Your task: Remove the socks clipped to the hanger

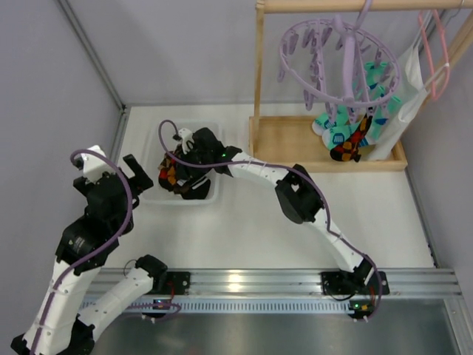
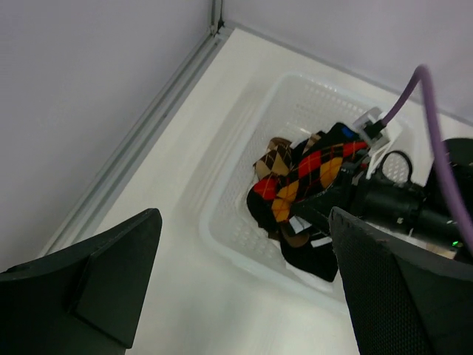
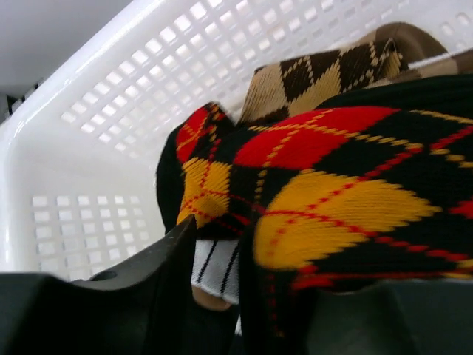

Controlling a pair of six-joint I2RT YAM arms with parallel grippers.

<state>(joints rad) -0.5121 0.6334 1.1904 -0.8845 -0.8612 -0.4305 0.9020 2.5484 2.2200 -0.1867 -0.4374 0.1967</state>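
The lavender ring hanger (image 1: 340, 55) hangs from the wooden rail at the back right. Teal socks (image 1: 329, 126) and an orange-red-black sock (image 1: 351, 144) are still clipped beneath it. My right gripper (image 1: 181, 177) is down inside the white basket (image 1: 151, 194). In the right wrist view its jaws (image 3: 255, 296) stand apart; an orange-red-black argyle sock (image 3: 332, 163) lies over the right finger and hangs between them. A brown-tan argyle sock (image 3: 318, 74) lies behind it. My left gripper (image 1: 140, 176) is open and empty just left of the basket (image 2: 222, 222). The left wrist view shows the sock pile (image 2: 310, 174).
A wooden rack frame (image 1: 259, 66) with a tray base (image 1: 288, 140) stands at the back right. A white cloth (image 1: 403, 111) and a pink wire hanger (image 1: 436, 52) hang at its right end. Grey walls close the left and back. A metal rail (image 1: 244, 285) runs along the near edge.
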